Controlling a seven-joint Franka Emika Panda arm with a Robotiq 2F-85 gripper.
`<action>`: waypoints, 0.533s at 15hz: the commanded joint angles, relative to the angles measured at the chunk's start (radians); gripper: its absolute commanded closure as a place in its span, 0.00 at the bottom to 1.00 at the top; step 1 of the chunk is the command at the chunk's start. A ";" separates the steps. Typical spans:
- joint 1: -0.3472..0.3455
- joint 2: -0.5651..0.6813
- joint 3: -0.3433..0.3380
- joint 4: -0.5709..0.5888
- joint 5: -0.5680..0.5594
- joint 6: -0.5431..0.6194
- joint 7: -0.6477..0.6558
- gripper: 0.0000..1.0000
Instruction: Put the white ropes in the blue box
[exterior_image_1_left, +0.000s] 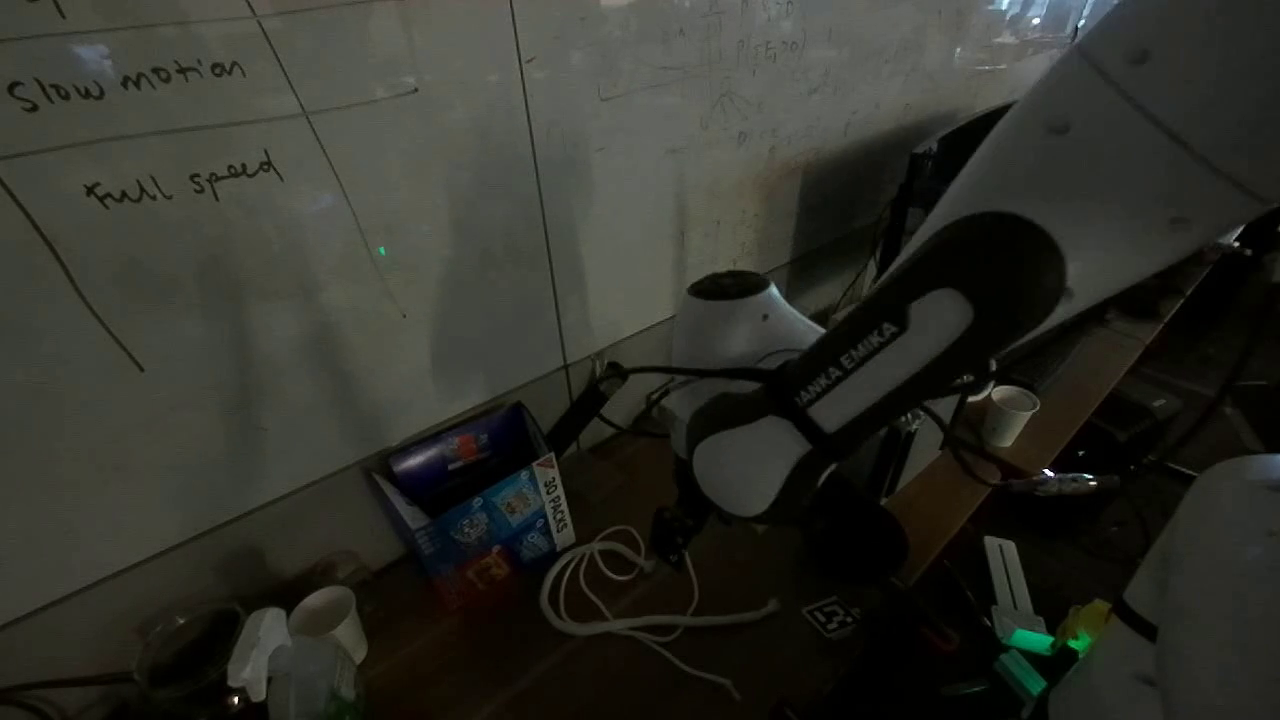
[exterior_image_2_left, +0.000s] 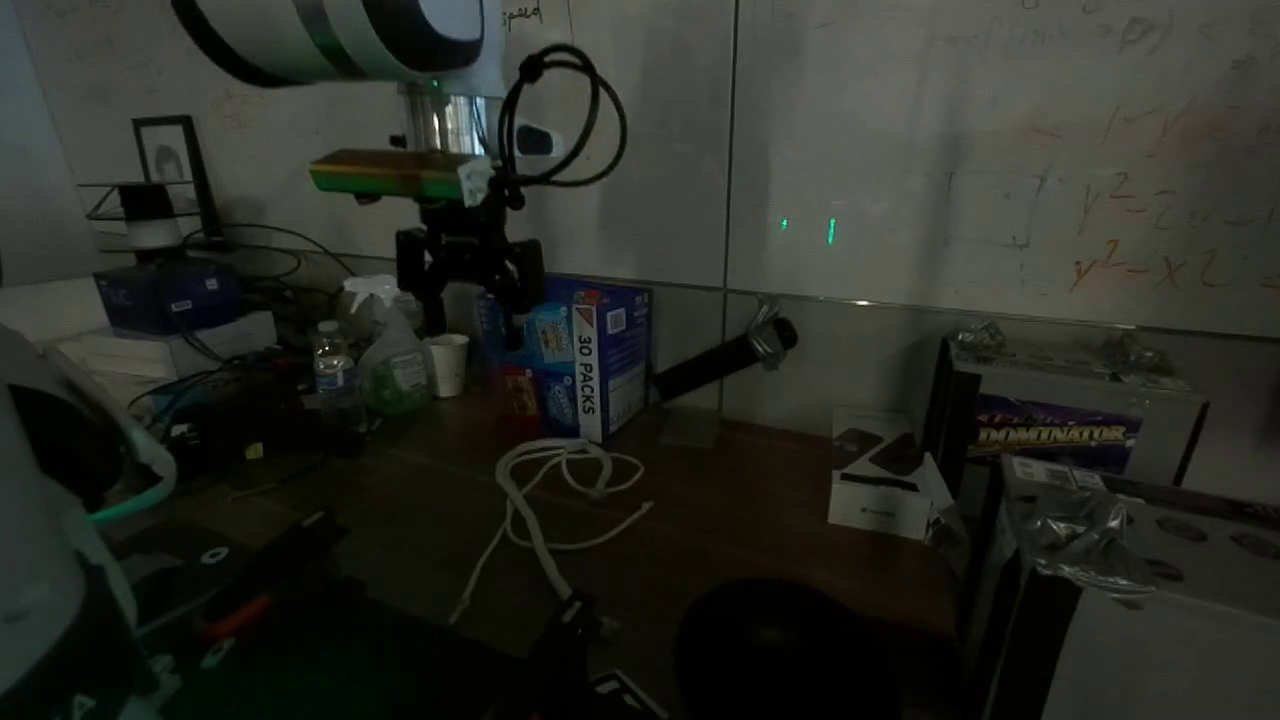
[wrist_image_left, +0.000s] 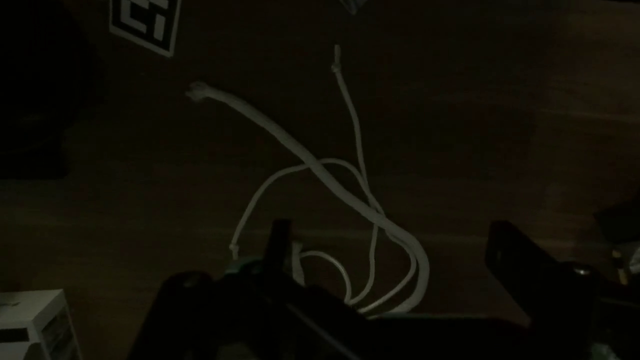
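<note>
The white ropes (exterior_image_1_left: 620, 627) lie in loose loops on the dark table, in front of the blue box. They also show in an exterior view (exterior_image_2_left: 525, 513) and in the wrist view (wrist_image_left: 345, 194). The blue box (exterior_image_1_left: 480, 530) stands against the whiteboard wall with its opening upward; its "30 PACKS" side also shows in an exterior view (exterior_image_2_left: 628, 350). My gripper (exterior_image_2_left: 475, 318) is open and empty, pointing down above the table. In the wrist view, rope loops lie below and between the spread fingers (wrist_image_left: 390, 232), apart from them. Part of the ropes is hidden behind the gripper body there.
A paper cup (exterior_image_2_left: 447, 365), a spray bottle (exterior_image_2_left: 397, 368) and a water bottle (exterior_image_2_left: 338, 378) stand beside the box. A black bar (exterior_image_2_left: 722, 362) leans on its other side. A white carton (exterior_image_2_left: 880, 500) and large boxes (exterior_image_2_left: 1070, 370) stand farther along. A dark round object (exterior_image_2_left: 780, 640) is in front.
</note>
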 joint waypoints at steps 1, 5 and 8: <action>-0.020 0.194 0.013 0.069 -0.092 0.096 -0.025 0.00; -0.013 0.376 0.006 0.141 -0.141 0.141 -0.098 0.00; -0.013 0.497 0.013 0.210 -0.160 0.137 -0.175 0.00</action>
